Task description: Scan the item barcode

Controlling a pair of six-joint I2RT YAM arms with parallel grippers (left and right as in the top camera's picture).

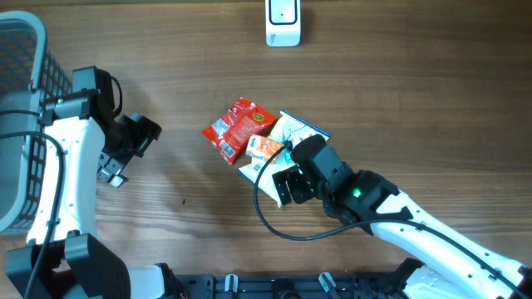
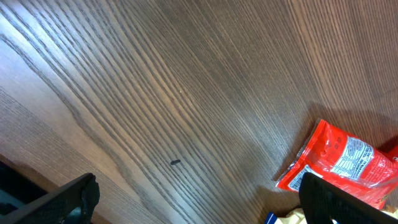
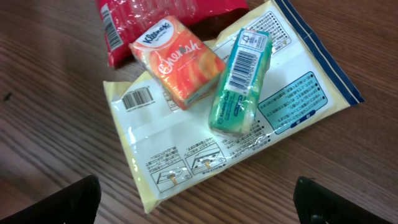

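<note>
Wooden desk (image 1: 399,83), items (image 1: 249,133) piled; pickup not begun; left fingers (image 2: 62,202) and right fingers (image 3: 50,202) released; green pack (image 3: 239,81) judged to be grasped next.

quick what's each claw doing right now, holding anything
Left claw: open, holding nothing.
Right claw: open, holding nothing, above the white pouch.

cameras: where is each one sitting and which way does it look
Overhead: above the table, facing straight down at scanner and basket; left arm and right arm show.
Left wrist: on left arm, facing down at bare wood; open left gripper in bottom corners.
Right wrist: on right arm, over Kleenex pack and white pouch; open right gripper in bottom corners.
Shared: red packet, in all three.
</note>
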